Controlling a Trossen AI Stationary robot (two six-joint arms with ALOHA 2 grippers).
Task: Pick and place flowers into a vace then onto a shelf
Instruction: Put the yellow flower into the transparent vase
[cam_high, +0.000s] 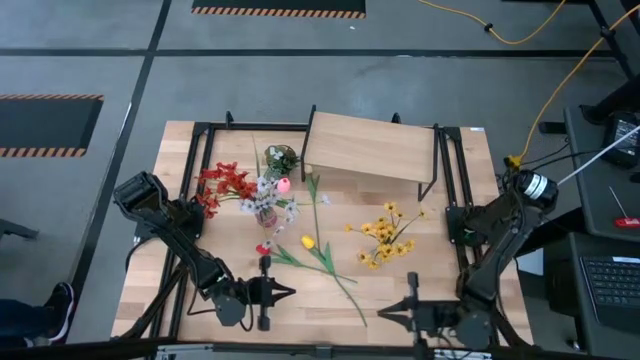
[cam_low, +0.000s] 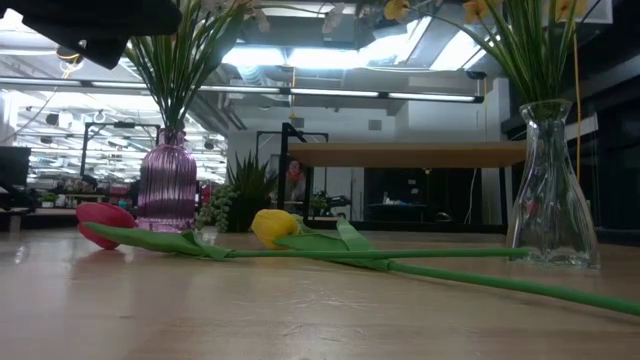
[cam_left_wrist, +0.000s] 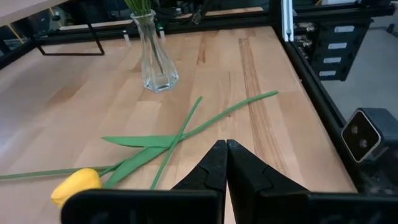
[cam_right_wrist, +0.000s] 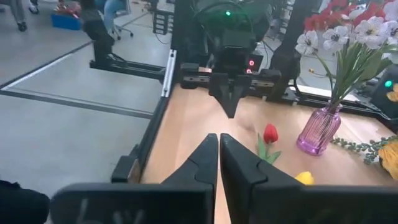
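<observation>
From above, the left tool (cam_high: 283, 293) sits low at the near edge of the pale wooden tabletop (cam_high: 430, 260), fingers pressed together on nothing; the yellow tulip bud on its long green stem (cam_high: 308, 242) lies just ahead of it, apart. The right tool (cam_high: 385, 315) is also at the near edge, facing the left one, fingers together and empty. The light-wood shelf on thin black legs (cam_high: 370, 146) stands at the far side (nothing on it).

At table height, the yellow tulip lies flat beside a red tulip bud (cam_low: 104, 219), between a ribbed purple glass vase (cam_low: 166, 182) and a clear glass vase (cam_low: 550, 190), both holding stems.

From the left wrist, closed fingertips (cam_left_wrist: 217, 163) point past the tulip's crossed stems.

From the right wrist, shut fingertips (cam_right_wrist: 208, 155) face the left tool, red tulip lying off to one side.
</observation>
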